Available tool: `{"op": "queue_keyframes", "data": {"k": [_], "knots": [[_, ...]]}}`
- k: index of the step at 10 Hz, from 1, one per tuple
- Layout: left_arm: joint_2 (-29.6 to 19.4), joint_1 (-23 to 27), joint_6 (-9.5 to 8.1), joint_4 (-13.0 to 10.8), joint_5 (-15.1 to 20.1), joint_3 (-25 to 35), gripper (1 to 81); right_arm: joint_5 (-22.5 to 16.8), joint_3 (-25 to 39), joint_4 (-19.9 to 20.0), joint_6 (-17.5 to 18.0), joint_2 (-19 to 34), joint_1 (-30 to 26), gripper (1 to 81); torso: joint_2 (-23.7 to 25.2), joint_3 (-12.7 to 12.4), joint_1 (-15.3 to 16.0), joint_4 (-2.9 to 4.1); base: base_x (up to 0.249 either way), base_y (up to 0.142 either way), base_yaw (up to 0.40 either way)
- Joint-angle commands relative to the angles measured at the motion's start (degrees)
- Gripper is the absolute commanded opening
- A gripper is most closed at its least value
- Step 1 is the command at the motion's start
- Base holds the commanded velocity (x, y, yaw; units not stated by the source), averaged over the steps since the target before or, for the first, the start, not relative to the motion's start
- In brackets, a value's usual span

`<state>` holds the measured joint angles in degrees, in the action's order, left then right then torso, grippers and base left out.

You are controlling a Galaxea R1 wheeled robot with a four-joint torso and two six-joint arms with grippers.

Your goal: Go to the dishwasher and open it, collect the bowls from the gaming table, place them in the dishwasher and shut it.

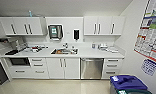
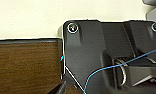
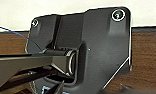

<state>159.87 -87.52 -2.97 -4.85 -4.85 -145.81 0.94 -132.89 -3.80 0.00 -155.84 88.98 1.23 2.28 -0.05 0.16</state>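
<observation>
The dishwasher (image 1: 92,68) stands straight ahead in a white kitchenette. It has a stainless-steel front with a horizontal bar handle along its top, and its door is shut. It sits under the white counter (image 1: 86,53), to the right of the sink cabinet. The bowls and the gaming table are out of view. Each wrist view shows the same dark robot base, from its left (image 2: 94,50) and right (image 3: 99,45) sides, over a brown wood-look surface beside the pale floor.
A sink (image 1: 64,51) is set in the counter left of the dishwasher. White drawers (image 1: 112,67) flank it on the right. A blue-lidded bin (image 1: 127,82) stands at the front right by a poster-covered wall (image 1: 150,37). Pale floor (image 1: 56,87) lies before the cabinets.
</observation>
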Motion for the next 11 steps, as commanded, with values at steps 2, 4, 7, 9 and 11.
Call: {"op": "queue_keyframes", "data": {"k": [2, 4, 7, 9, 11], "knots": [[-0.9, 3.4, 0.16, -0.2, 2.2, -0.1, 81.1, -3.0, 0.5, 0.3, 0.1, 1.6, -3.1, 81.1, 0.0, 0.0, 0.1, 0.0, 0.149, 0.0, 0.0], [-0.9, 3.5, 0.16, -0.2, 2.2, -0.1, 81.1, -3.0, 0.5, 0.5, 0.1, 1.6, -3.2, 81.1, -0.1, 0.0, 0.2, 0.0, 0.149, 0.0, 0.0], [-1.0, 3.5, 0.16, -0.2, 2.2, -0.1, 81.1, -3.0, 0.5, 0.6, 0.1, 1.6, -3.2, 81.1, 0.0, 0.0, 0.1, 0.0, 0.149, 0.0, 0.0], [-0.9, 3.5, 0.16, -0.5, 2.2, -0.1, 81.1, -3.0, 0.5, 0.7, 0.1, 1.6, -3.2, 81.1, 0.0, 0.0, 0.1, 0.0, 0.149, 0.0, 0.0], [-0.9, 3.5, 0.16, -0.6, 2.2, -0.1, 81.1, -2.9, 0.5, 0.7, 0.1, 1.5, -3.1, 81.1, 0.0, 0.0, 0.1, 0.0, 0.149, 0.0, 0.0]]}}
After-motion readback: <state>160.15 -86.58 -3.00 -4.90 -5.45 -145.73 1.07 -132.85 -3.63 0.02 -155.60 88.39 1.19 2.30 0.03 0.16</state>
